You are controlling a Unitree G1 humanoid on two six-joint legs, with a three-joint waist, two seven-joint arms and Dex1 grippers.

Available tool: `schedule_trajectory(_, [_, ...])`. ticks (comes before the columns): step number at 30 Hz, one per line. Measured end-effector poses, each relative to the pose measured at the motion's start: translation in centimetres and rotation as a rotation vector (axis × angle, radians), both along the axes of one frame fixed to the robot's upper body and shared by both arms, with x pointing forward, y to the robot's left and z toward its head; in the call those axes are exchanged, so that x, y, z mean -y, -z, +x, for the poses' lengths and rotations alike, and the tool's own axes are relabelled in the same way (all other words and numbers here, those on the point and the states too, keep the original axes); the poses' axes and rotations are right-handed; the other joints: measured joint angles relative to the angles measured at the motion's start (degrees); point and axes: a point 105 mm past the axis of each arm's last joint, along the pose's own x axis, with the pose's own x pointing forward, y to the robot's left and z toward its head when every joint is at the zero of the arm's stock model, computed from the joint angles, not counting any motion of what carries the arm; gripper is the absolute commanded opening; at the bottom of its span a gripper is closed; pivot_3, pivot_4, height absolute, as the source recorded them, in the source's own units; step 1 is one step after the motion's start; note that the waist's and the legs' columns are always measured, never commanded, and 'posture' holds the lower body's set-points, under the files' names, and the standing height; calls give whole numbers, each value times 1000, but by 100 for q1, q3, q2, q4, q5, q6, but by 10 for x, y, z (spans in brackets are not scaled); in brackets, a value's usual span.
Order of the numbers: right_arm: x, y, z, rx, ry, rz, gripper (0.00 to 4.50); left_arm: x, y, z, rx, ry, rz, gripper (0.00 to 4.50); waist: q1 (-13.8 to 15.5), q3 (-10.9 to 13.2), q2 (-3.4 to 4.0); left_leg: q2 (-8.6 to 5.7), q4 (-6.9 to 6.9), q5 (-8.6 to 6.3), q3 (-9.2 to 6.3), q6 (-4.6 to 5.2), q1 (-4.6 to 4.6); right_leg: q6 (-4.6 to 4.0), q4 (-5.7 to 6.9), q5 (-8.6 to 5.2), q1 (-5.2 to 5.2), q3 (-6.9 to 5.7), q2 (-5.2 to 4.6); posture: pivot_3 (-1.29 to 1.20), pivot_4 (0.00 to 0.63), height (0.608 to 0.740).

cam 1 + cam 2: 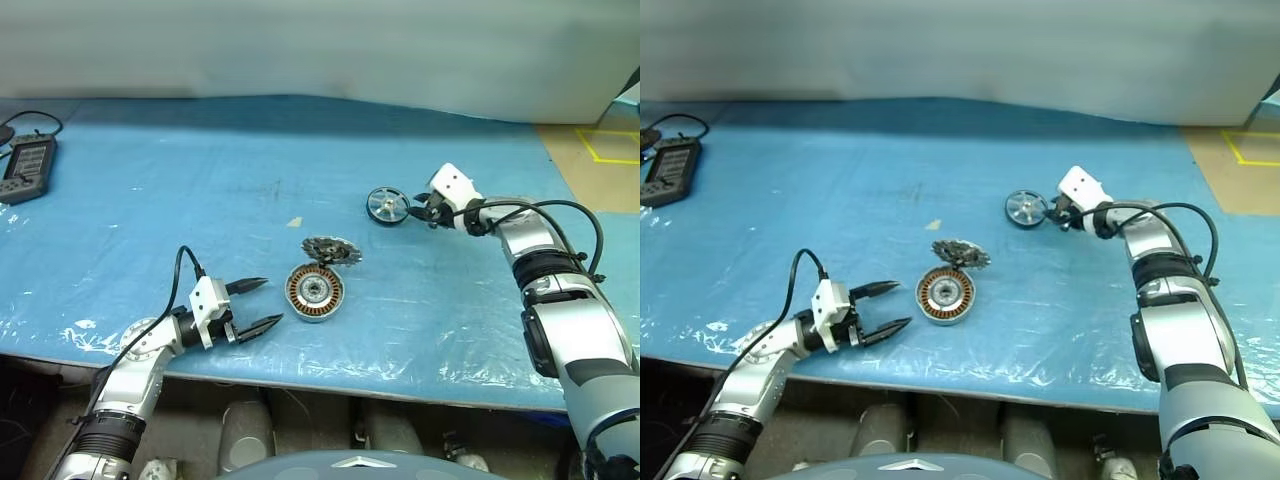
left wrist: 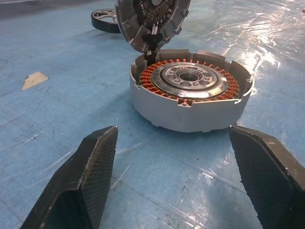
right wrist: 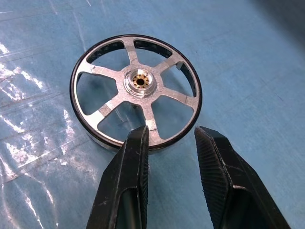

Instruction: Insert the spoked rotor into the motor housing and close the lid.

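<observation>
The motor housing [image 1: 315, 292], a round ring with copper windings around a silver hub, lies flat near the table's front. Its dark toothed lid [image 1: 332, 249] stands tilted open at the housing's far edge. In the left wrist view the housing [image 2: 190, 95] sits just ahead of my left gripper [image 2: 172, 133], which is open and empty. The spoked rotor [image 1: 387, 206], a shiny silver wheel with a dark rim, lies flat farther back and to the right. My right gripper [image 3: 171, 136] hovers at the rotor's [image 3: 136, 90] near rim, fingers [image 3: 138, 157] apart, holding nothing.
The table is covered with a blue plastic sheet [image 1: 200, 180]. A black handheld device [image 1: 28, 165] with a cable lies at the far left. A small tan scrap [image 1: 294, 222] sits behind the housing. The table's front edge [image 1: 300, 368] runs close to my left gripper.
</observation>
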Motion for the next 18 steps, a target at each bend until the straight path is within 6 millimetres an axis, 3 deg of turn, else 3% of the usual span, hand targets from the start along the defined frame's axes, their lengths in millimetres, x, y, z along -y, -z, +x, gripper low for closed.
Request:
schedule_trajectory(8, [-12, -5, 3, 19, -39, -6, 1590, 0, 0, 1, 0, -16, -3, 3893, 1, 0, 0, 2, 1, 0, 0, 0, -1, 0, 0, 0, 0, -1, 0, 0, 150, 740])
schedule_trajectory(18, [-20, 13, 0, -36, -62, -25, 1590, 0, -1, 0, 4, -30, -3, 3893, 2, 1, 2, 1, 1, 0, 0, 0, -3, -1, 0, 0, -3, -1, 0, 0, 150, 740])
